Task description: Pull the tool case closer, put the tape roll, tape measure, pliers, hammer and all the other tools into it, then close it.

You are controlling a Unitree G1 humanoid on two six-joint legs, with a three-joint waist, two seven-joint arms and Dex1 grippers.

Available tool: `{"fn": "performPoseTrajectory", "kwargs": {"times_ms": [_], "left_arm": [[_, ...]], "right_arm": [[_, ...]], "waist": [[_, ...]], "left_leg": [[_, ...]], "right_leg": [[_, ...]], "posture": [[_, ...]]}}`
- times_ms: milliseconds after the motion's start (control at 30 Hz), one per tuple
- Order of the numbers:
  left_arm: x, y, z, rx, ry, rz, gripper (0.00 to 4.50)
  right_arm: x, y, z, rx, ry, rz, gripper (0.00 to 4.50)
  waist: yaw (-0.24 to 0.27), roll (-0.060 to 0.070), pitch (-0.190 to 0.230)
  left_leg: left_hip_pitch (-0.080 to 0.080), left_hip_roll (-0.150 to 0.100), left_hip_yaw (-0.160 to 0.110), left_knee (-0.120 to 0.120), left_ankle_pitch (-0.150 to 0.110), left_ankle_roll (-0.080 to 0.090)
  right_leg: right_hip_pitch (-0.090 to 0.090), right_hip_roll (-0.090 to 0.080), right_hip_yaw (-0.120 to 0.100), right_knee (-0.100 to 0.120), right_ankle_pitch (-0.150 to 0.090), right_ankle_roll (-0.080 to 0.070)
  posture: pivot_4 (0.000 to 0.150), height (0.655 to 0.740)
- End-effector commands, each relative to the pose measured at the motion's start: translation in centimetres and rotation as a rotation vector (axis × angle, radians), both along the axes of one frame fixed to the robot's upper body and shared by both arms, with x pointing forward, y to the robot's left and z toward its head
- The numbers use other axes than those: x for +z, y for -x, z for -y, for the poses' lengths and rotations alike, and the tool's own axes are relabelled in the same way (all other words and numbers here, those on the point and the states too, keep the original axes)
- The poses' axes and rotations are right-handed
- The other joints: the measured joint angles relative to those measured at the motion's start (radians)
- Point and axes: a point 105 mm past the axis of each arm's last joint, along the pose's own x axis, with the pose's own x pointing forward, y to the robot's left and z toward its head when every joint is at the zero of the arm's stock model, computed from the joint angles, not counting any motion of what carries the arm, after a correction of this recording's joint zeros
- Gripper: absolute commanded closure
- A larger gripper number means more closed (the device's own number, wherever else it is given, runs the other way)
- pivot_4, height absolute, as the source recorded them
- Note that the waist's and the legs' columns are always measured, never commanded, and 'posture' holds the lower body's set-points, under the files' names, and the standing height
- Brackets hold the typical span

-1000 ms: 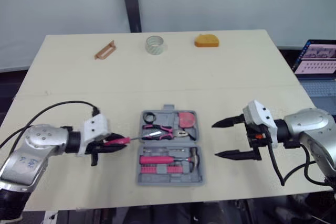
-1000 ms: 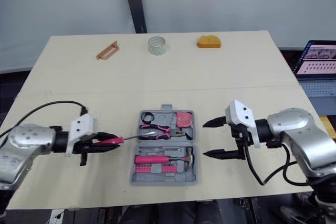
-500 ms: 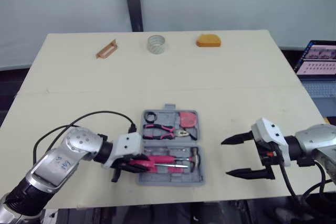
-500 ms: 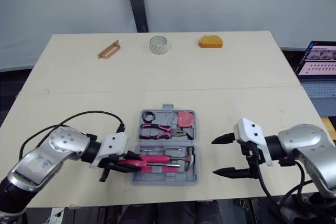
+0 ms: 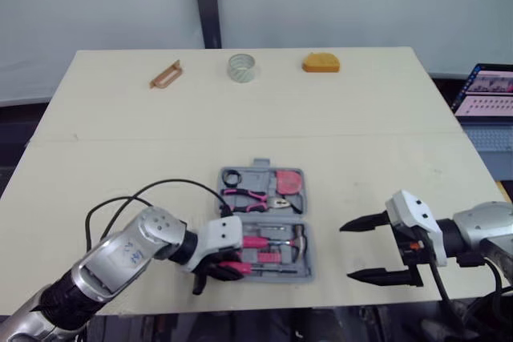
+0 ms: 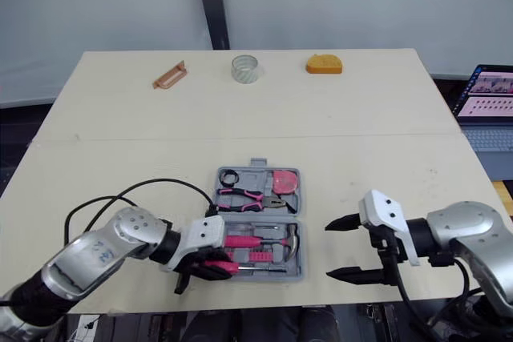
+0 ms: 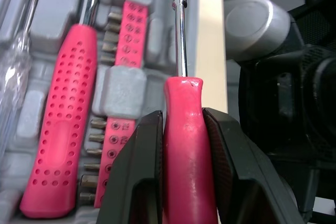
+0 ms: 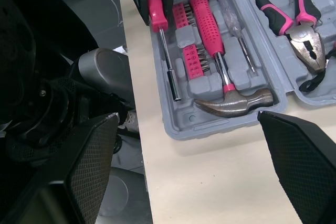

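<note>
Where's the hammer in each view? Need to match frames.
Left eye: hammer in the tool case's near half.
Right eye: same slot, near half.
Left wrist: its dotted pink handle beside the bit row.
Right wrist: full length, head near the case's corner.
Shared landmark: screwdriver held in the left gripper.
</note>
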Motion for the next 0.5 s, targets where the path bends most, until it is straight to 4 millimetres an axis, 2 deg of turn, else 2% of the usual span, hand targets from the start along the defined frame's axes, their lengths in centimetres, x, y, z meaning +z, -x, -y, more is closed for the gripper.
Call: {"fn": "performPoseTrajectory", "kwargs": {"times_ms": [33, 500], "left_arm": [[0.4, 0.2, 0.6, -0.017, -0.005, 0.012, 3.84], [0.3, 0.4, 2.0, -0.026, -0.028, -0.007, 3.84]], "right_arm": [[0.7, 0.2, -0.5, 0.013, -0.016, 0.03, 0.0], [0.6, 0.1, -0.4, -0.002, -0.018, 0.028, 0.0]], "waist": [[0.0, 0.0, 0.0], [0.002, 0.0, 0.0]], "left_leg": [[0.0, 0.0, 0.0, 0.0, 0.0, 0.0], [-0.003, 0.0, -0.002, 0.003, 0.0, 0.0]], "right_leg": [[0.0, 0.0, 0.0, 0.0, 0.0, 0.0], [0.0, 0.0, -0.001, 0.0, 0.0, 0.0]], "posture": [[0.15, 0.74], [0.15, 0.74]]}}
